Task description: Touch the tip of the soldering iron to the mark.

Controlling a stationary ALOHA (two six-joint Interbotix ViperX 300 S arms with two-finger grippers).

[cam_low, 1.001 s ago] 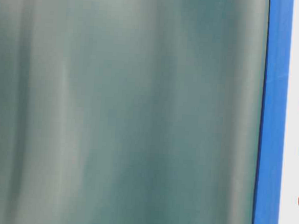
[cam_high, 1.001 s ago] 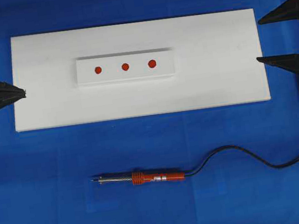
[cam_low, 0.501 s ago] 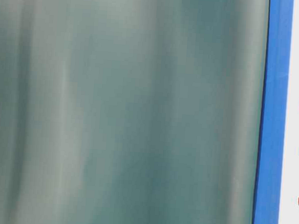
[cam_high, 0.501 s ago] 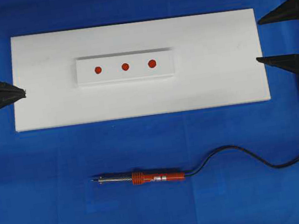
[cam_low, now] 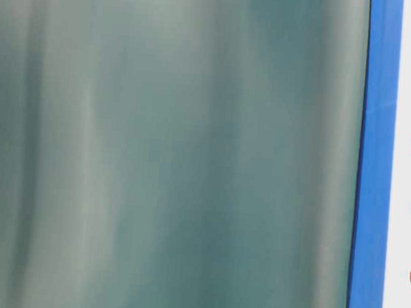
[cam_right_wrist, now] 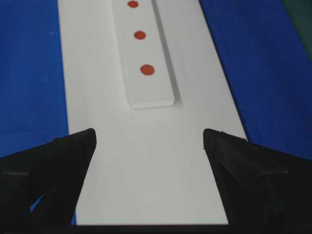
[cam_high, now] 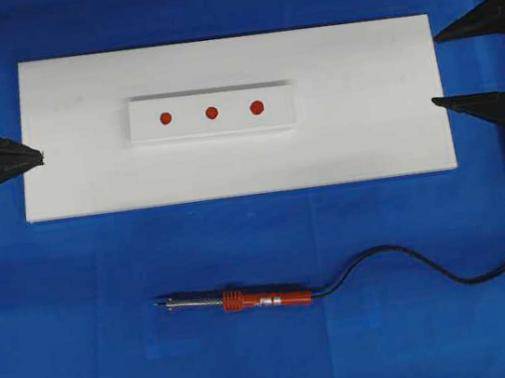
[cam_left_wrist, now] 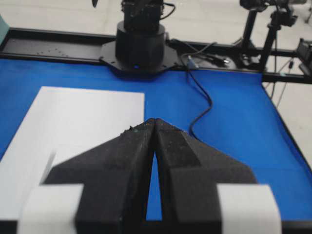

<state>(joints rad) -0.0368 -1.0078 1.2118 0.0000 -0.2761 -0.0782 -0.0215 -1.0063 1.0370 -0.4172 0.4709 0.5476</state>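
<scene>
- Three red dots (cam_high: pixel 211 113) sit in a row on a raised white strip (cam_high: pixel 213 125), which rests on a white board (cam_high: pixel 363 108); the task names one mark, so I'd guess picking the wrong dot is a real risk.
- The soldering iron (cam_high: pixel 249 298) lies flat on the blue cloth (cam_high: pixel 89 362), well apart from the board, tip pointing toward the left arm's side, untouched.
- Its black cord (cam_high: pixel 403 257) snakes off toward the right edge; once lifted, the cord's drag could twist the handle in the grip and swing the tip off target.
- The right gripper (cam_high: pixel 437 69) is spread wide at the board's end, holding nothing; the left gripper (cam_high: pixel 41 157) is pinched closed, also holding nothing.
- The slim handle may roll away if the fingers close off-centre.
- Nothing I can make out differs from a second ago: both arms and the iron look to be in the same places.
</scene>
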